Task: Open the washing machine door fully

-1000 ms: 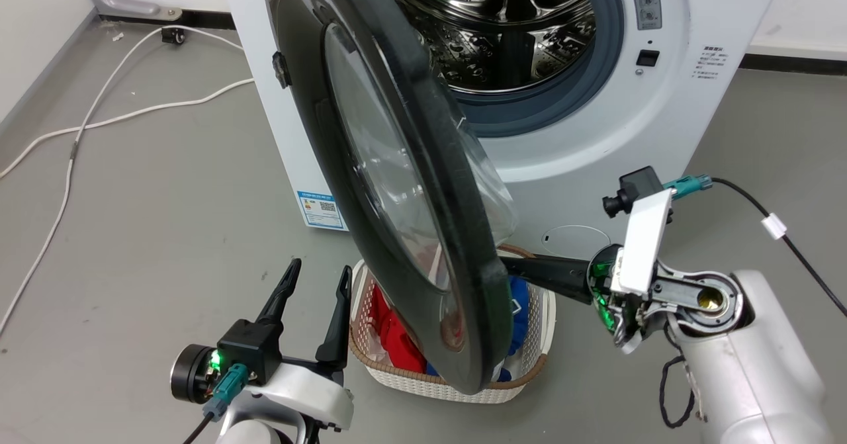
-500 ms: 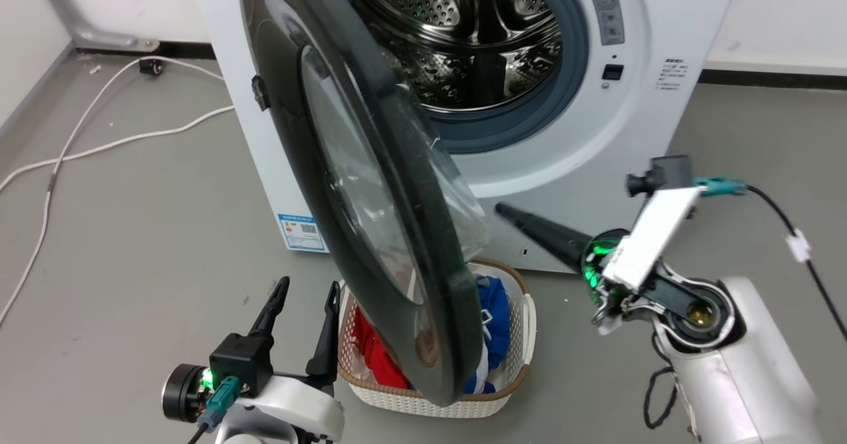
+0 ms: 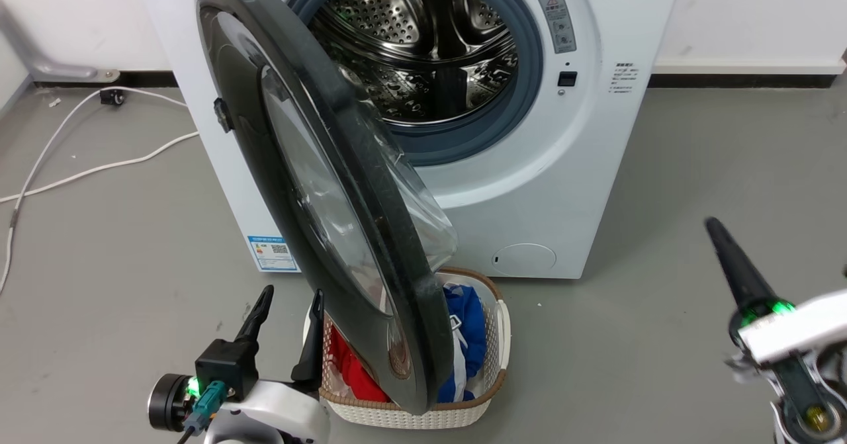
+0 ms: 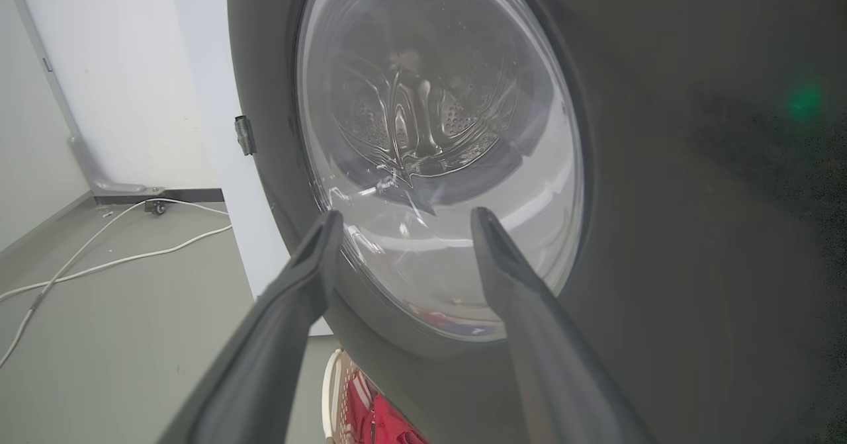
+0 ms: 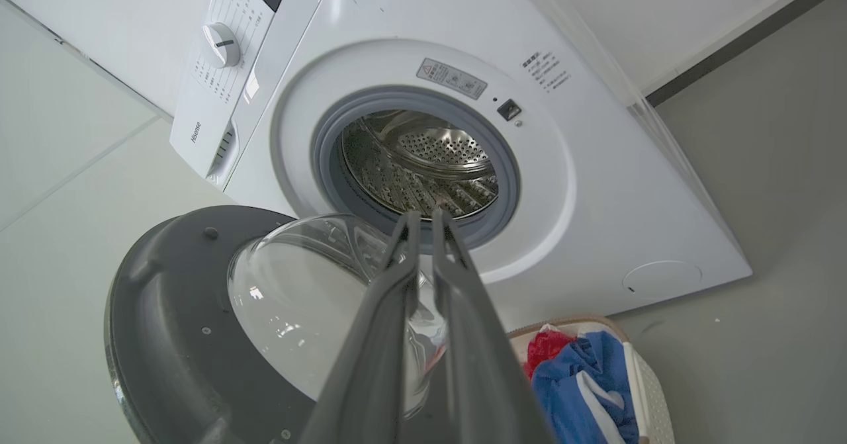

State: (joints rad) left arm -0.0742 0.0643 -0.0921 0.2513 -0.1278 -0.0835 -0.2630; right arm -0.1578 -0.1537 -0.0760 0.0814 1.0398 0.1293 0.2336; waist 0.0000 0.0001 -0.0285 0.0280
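Door: the washing machine door [image 3: 317, 219] stands swung out on its left hinge, its lower rim over the basket [image 3: 423, 421].
Machine: the washing machine [image 3: 595, 166] at the far side, with its drum mouth uncovered.
Left arm: the left gripper [image 3: 294, 292] is near left, just beside the door's outer face. Its fingers are spread and empty.
Right arm: the right gripper [image 5: 423, 214] is near right, well apart from the door, with its fingers almost together and nothing between them.

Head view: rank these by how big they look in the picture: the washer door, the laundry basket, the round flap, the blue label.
1. door: largest by far, though it stands close to the camera.
2. laundry basket: partly hidden behind the door.
3. round flap and blue label: about alike, not ranked.
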